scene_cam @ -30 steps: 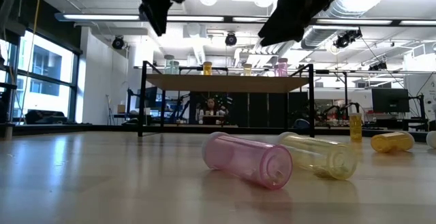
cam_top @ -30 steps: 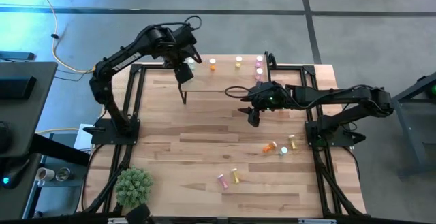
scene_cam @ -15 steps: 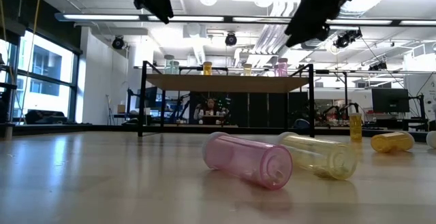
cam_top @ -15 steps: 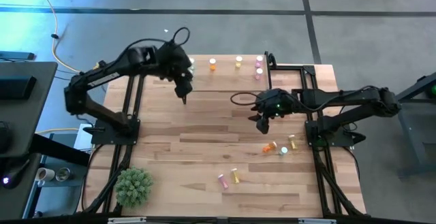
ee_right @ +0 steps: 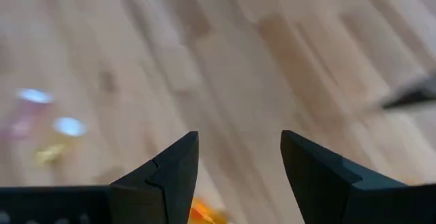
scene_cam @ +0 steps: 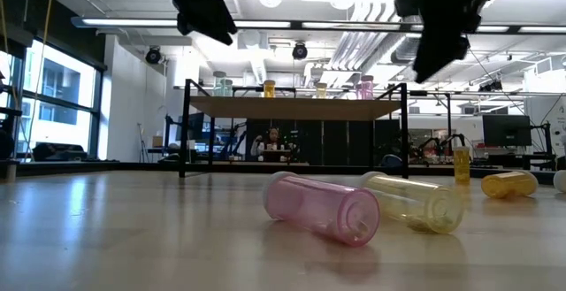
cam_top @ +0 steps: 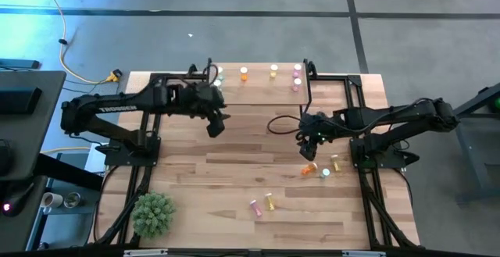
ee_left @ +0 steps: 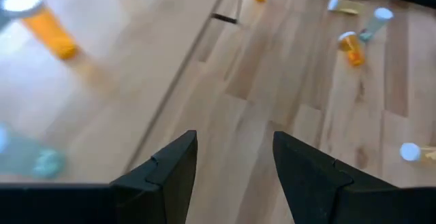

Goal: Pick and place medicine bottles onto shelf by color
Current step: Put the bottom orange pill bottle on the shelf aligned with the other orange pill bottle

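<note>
A: The right gripper is hanging over the loose cluster, fingers spread wide and carrying nothing, with the orange bottle lying on its side just below it.

B: And that bottle is crowding the green bottle and a yellow bottle; a descending finger is risking knocking them rolling.

A: The left gripper is also gaping empty, near the shelf where sorted bottles are standing.

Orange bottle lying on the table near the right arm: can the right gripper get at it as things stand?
Probably yes. The right gripper hangs open just above the small orange medicine bottle with a white cap, and nothing stands between them; a green-tinted bottle lies close beside it.
</note>
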`<state>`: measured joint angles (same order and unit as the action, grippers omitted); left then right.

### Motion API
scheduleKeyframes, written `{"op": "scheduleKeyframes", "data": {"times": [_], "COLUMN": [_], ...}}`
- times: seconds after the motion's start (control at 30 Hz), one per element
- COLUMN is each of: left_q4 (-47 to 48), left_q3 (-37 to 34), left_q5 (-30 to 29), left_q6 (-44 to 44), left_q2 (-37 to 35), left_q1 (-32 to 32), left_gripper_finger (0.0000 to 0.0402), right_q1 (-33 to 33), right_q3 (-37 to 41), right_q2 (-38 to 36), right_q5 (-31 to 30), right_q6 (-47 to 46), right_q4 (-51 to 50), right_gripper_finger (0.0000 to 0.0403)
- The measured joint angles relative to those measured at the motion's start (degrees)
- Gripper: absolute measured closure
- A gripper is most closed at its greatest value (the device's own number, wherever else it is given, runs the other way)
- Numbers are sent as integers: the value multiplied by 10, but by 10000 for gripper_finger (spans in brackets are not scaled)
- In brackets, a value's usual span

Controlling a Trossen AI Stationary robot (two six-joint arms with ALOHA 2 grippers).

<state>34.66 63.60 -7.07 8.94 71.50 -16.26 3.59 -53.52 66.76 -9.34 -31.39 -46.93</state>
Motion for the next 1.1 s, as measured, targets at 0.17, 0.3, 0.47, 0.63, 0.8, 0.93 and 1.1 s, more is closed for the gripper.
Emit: {"op": "scheduleKeyframes", "data": {"times": [0.17, 0.3, 0.47, 0.63, 0.8, 0.93, 1.1], "left_q4": [-86, -170, -260, -380, -440, -456, -461], "left_q3": [-45, -76, -113, -172, -202, -202, -202], "left_q5": [0, 0, -12, -14, -14, -15, -15], "left_q6": [8, 7, -1, -30, -77, -114, -115], "left_q2": [1, 2, 2, 2, 2, 2, 2], "left_q1": [35, 67, 95, 98, 76, 56, 36], "left_gripper_finger": [220, 220, 220, 220, 220, 220, 220], "right_q1": [19, 32, 44, 47, 36, 4, -27], "right_q3": [0, 0, 0, 0, 0, 0, 0], "right_q2": [0, 0, 0, 0, 0, -1, -13], "right_q5": [-86, -124, -178, -231, -252, -255, -254], "right_q6": [-83, -129, -180, -262, -333, -359, -359], "right_q4": [-90, -137, -179, -245, -306, -352, -358], "right_gripper_finger": [203, 203, 203, 203, 203, 203, 203]}}
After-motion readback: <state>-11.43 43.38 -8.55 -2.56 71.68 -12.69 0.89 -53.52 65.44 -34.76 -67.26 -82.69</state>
